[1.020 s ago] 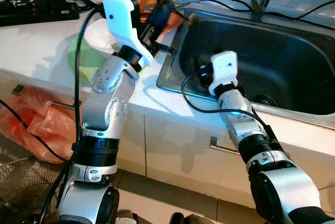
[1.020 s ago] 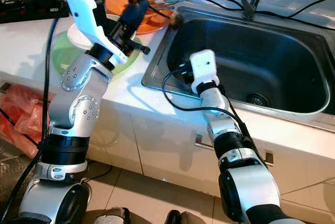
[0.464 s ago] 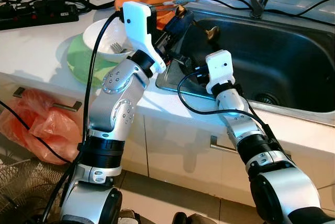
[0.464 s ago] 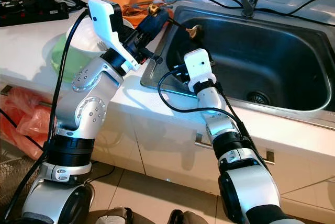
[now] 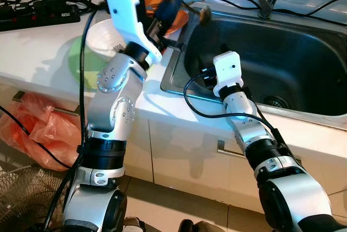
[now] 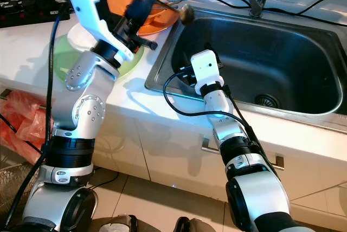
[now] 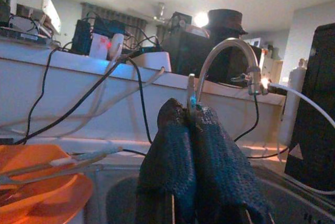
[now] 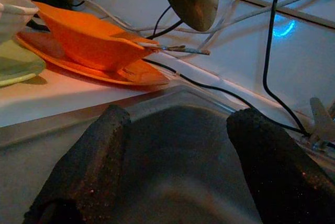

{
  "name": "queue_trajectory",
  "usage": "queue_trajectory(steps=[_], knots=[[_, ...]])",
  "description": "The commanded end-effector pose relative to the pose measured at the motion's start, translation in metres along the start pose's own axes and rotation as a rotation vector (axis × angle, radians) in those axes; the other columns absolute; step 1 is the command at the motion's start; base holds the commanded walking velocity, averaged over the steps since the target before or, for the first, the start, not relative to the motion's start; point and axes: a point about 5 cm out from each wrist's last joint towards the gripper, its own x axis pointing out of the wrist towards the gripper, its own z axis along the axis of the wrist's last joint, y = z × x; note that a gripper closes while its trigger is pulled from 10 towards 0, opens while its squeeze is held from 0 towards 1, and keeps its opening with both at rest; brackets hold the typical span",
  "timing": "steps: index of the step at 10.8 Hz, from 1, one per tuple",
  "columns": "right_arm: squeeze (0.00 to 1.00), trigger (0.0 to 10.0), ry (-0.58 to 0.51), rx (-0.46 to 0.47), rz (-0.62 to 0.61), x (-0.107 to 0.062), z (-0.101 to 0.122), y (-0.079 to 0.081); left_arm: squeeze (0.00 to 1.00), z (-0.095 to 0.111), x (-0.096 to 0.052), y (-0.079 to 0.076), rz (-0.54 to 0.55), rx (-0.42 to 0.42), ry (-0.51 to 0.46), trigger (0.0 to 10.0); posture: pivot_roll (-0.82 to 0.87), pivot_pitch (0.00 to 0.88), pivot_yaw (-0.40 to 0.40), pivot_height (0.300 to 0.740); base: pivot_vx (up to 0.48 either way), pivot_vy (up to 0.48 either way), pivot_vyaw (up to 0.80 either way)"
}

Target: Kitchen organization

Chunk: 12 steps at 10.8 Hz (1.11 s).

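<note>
Brass-coloured spoon (image 5: 204,14) pinched by its thin handle in the closed left end effector (image 7: 191,130), hanging over the sink's (image 5: 303,53) 10 o'clock corner beside the orange plate (image 6: 157,23). Right end effector (image 8: 178,145) spread wide, empty. Probably midway: spoon not yet placed.

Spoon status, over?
Left gripper shut on spoon, bowl end above sink corner. Right gripper open, inside sink. Orange bowl beside, nothing blocking.
</note>
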Motion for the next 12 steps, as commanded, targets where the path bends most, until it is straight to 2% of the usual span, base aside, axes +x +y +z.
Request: queue_trajectory(steps=[1,6,12], knots=[[0.00,10.0,0.036,-0.008,-0.004,-0.005,-0.008,0.000,0.00,-0.003,0.001,-0.003,-0.013,0.009,0.023,10.0,0.10,0.144,-0.032,0.740,0.000,0.000,0.00],[0.00,10.0,0.003,-0.012,-0.013,-0.001,-0.001,-0.001,0.00,-0.011,0.001,-0.010,-0.061,-0.005,0.065,10.0,0.10,0.143,-0.025,0.740,0.000,0.000,0.00],[0.00,10.0,-0.008,-0.010,-0.028,0.000,0.002,-0.003,0.00,-0.033,-0.002,-0.017,-0.091,0.004,0.205,10.0,0.10,0.144,-0.019,0.740,0.000,0.000,0.00]])
